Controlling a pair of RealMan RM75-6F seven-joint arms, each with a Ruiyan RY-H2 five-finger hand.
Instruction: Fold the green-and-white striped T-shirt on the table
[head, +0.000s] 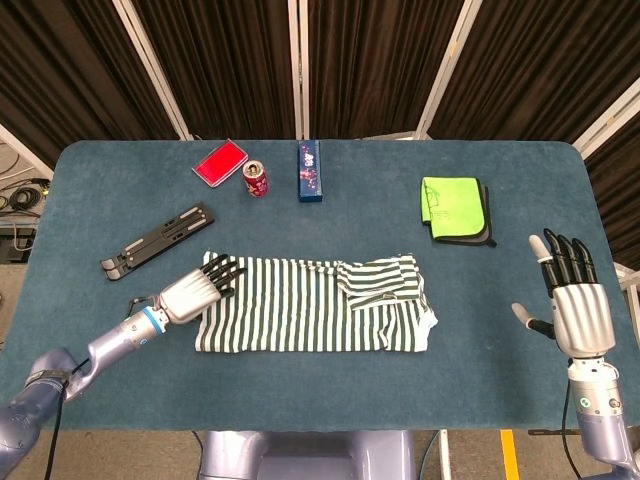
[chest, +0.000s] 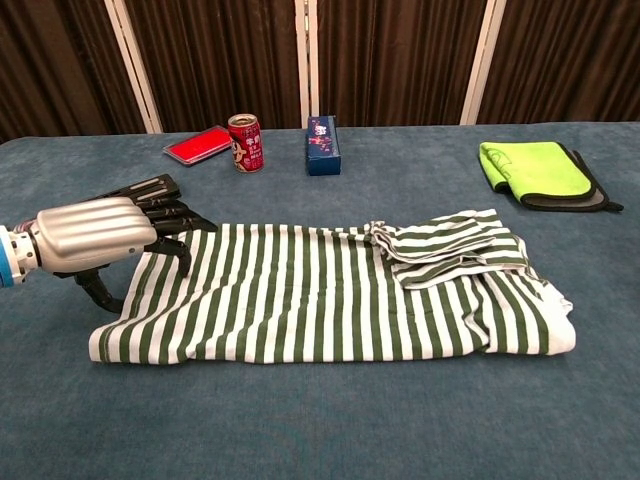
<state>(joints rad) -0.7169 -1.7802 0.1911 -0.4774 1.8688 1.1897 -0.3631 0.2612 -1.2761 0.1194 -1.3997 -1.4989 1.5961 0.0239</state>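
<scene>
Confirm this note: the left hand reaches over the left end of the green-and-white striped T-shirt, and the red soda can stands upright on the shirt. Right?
Not quite. The left hand does reach over the left end of the green-and-white striped T-shirt, but the red soda can stands upright on the blue tabletop behind the shirt, well apart from it, as the head view shows.
</scene>
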